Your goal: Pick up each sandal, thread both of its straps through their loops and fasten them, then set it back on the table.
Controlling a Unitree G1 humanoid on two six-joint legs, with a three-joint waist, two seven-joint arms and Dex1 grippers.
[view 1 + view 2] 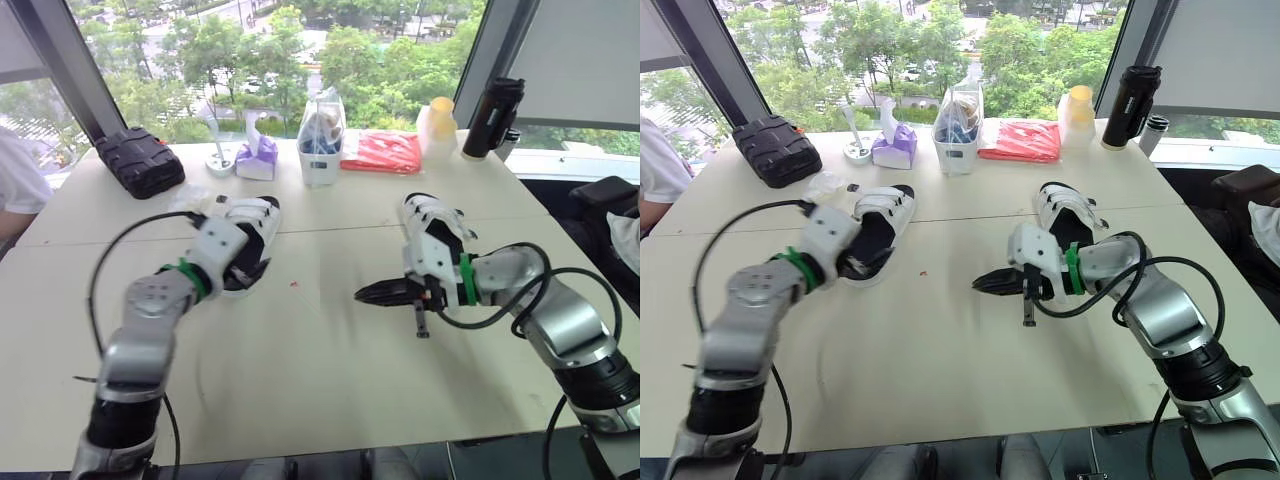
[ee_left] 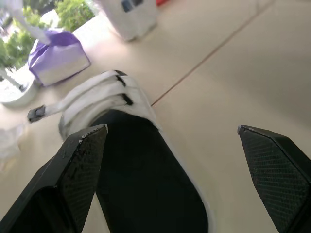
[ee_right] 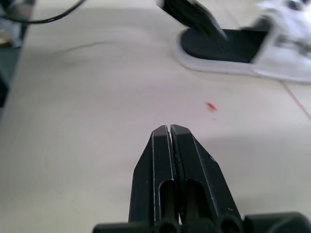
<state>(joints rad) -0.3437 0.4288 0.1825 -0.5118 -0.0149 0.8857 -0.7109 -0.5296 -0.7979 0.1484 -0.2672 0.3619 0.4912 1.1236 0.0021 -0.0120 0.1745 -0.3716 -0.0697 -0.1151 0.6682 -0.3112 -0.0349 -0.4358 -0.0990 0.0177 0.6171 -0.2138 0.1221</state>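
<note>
Now, left gripper (image 2: 170, 133) spreads wide over a white sandal's (image 1: 255, 215) heel; right gripper (image 3: 167, 130), pressed together, hovers near the other sandal (image 1: 430, 225) above the table (image 1: 320, 380).

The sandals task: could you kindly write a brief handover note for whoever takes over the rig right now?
Left gripper: jaws open, over the heel of the left sandal, not gripping it.
Right gripper: jaws shut, empty, above the table beside the right sandal.
Both sandals lie on the table; a strap end on the left one lies loose.
Done: nothing evident. Left: lift, thread, fasten, set down each sandal.
</note>
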